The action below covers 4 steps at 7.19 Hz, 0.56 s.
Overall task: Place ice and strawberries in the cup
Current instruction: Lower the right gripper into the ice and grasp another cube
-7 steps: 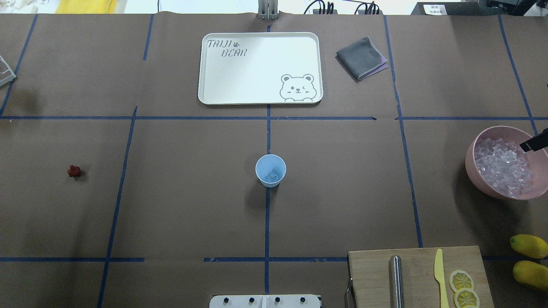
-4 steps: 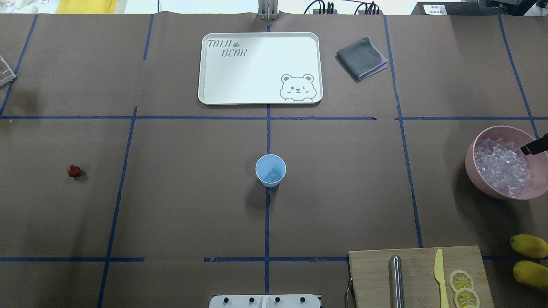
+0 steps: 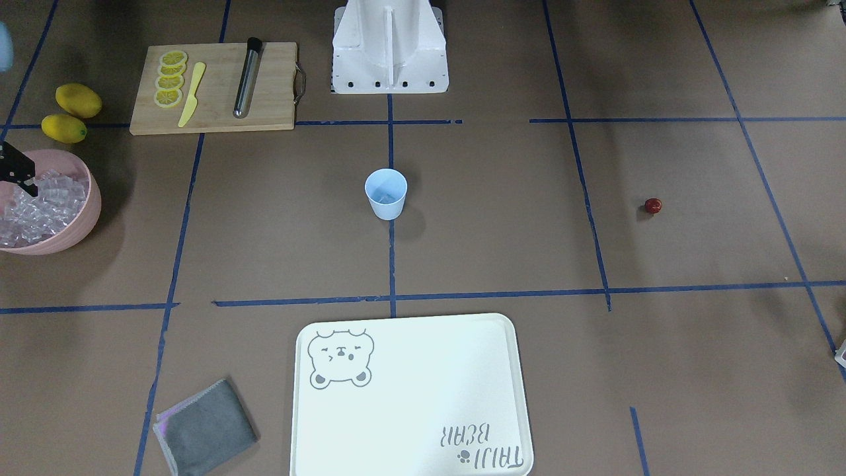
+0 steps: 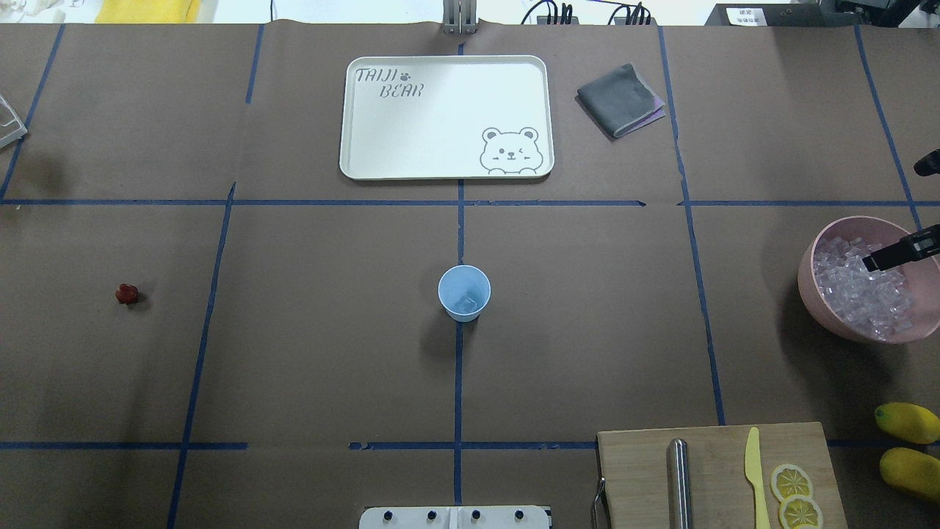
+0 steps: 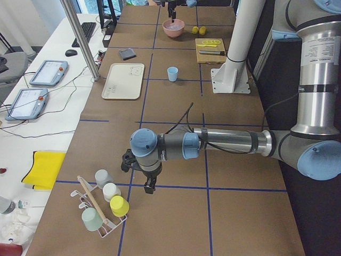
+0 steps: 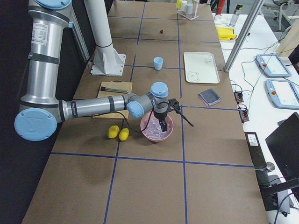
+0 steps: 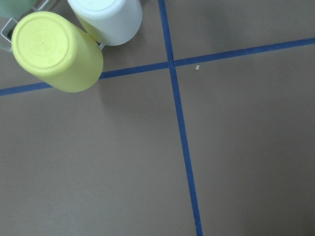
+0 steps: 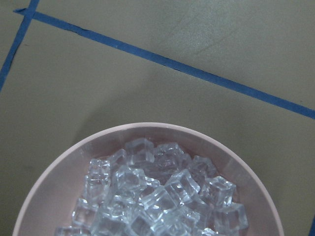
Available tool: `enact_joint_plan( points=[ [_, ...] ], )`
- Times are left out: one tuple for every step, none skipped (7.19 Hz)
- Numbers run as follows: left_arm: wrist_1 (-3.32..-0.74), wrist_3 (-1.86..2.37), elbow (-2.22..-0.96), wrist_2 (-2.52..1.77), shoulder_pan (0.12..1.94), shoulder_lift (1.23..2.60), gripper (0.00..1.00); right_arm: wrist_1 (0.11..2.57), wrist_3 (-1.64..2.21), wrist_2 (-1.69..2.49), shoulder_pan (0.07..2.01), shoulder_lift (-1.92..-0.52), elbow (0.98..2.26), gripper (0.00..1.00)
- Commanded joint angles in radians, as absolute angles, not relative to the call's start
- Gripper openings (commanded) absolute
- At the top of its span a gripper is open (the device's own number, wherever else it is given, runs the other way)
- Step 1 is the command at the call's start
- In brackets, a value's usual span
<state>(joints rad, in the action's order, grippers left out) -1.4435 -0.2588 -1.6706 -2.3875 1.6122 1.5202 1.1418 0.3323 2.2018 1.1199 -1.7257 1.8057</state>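
Right now the right gripper (image 4: 877, 260) hangs over the pink bowl (image 4: 811, 305), its dark tip above the heap of ice (image 4: 855, 294). Only part of it shows at the view's edge, so I cannot tell whether its fingers are apart or together. The cup (image 4: 464, 292) stands upright on a blue tape line (image 4: 458, 382), with a clear glint like a cube at its bottom. The strawberry (image 4: 126, 294) lies alone on the brown paper, well apart from the cup (out on the robot's left side). The left gripper (image 5: 151, 185) points down near a rack of upturned cups (image 5: 106, 208); whether it is spread or closed cannot be told either.
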Motion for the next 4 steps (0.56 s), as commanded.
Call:
enact_joint_plan(
  points=[
    [-1.443, -0.258, -1.671, -2.387, 1.612, 1.520, 1.00, 1.085, 0.383, 2.191, 1.112, -1.729, 1.776, 0.91],
    [-1.443, -0.259, -1.669, -2.388, 1.612, 1.520, 1.00, 1.083, 0.405, 2.184, 1.108, -1.730, 1.775, 0.87],
    [-1.443, -0.258, -1.669, -2.387, 1.612, 1.520, 1.00, 1.083, 0.406, 2.184, 1.106, -1.732, 1.776, 0.83],
    [-1.443, -0.259, -1.669, -2.388, 1.612, 1.520, 1.00, 1.085, 0.407, 2.184, 1.101, -1.732, 1.775, 0.83]
  ],
)
